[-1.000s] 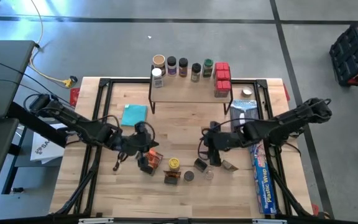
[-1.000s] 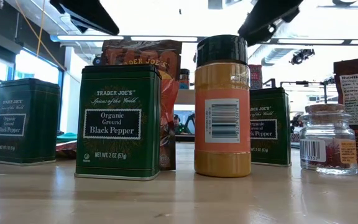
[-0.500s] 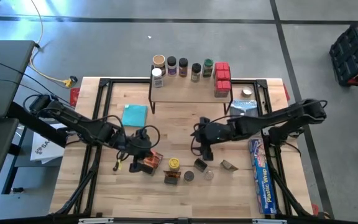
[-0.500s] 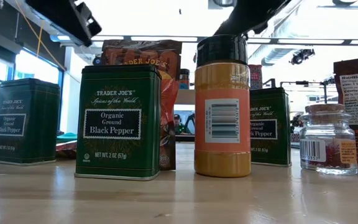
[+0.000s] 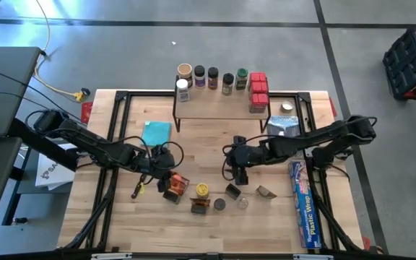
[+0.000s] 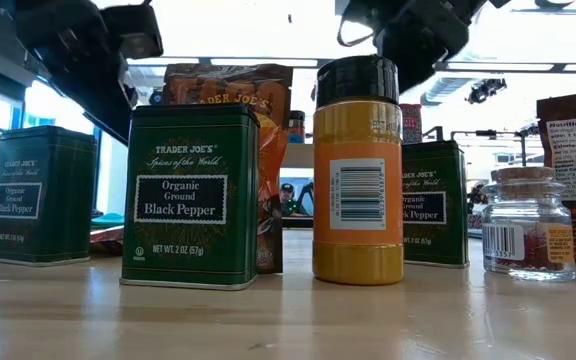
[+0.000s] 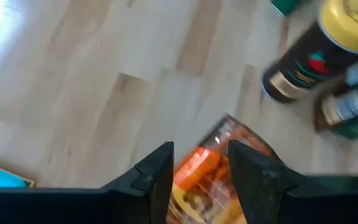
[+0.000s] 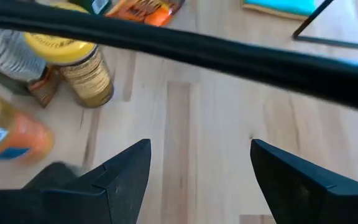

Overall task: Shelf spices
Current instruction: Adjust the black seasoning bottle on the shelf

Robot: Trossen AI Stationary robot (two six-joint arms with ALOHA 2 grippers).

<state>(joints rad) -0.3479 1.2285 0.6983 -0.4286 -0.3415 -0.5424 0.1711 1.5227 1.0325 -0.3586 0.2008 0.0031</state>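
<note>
Both grippers low over the near-table spices, far shelf part filled.

Our left gripper (image 5: 166, 180) hovers above an orange packet (image 7: 199, 177), fingers (image 7: 157, 177) partly spread; it grips nothing. Rightward, a yellow-lidded jar (image 5: 202, 190). Our right gripper (image 5: 238, 173) gapes wide, holding nothing. Jars and red boxes (image 5: 258, 90) line the shelf (image 5: 219, 107).

Shelf (image 5: 219, 108) at table's 12 o'clock: upright jars and red boxes (image 5: 258, 88) along its back edge. Loose spices (image 5: 202, 191) clustered toward 6 o'clock: orange packet (image 5: 176, 185), yellow-lidded jar, tins.
</note>
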